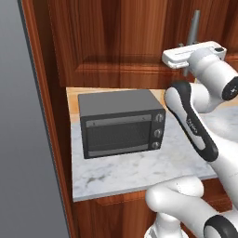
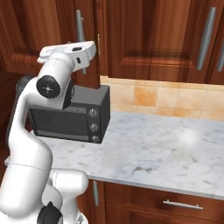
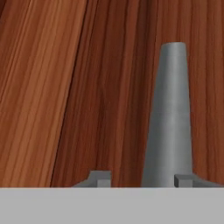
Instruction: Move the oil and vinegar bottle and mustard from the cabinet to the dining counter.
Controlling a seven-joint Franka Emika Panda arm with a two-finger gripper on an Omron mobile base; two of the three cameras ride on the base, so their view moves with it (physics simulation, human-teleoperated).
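The reddish-brown cabinet [image 1: 107,42] hangs above the worktop. Its left door [image 2: 89,65] stands slightly ajar, its lower edge swung out in front of the toaster oven. My gripper [image 3: 142,180] is at that door's silver bar handle [image 3: 168,118], which rises between the two finger tips, close against the right one. The jaws are open around the handle. From the left base view the white hand [image 1: 193,53] sits at the lower end of the handle [image 1: 194,25]. The oil and vinegar bottle, the mustard and the dining counter are out of view.
A dark grey toaster oven [image 1: 121,123] stands on the narrow marble worktop [image 1: 139,172] just below the hand. More cabinet doors with bar handles [image 2: 203,39] run to the right above a tan tile backsplash [image 2: 166,98]. A grey wall [image 1: 23,139] closes the left side.
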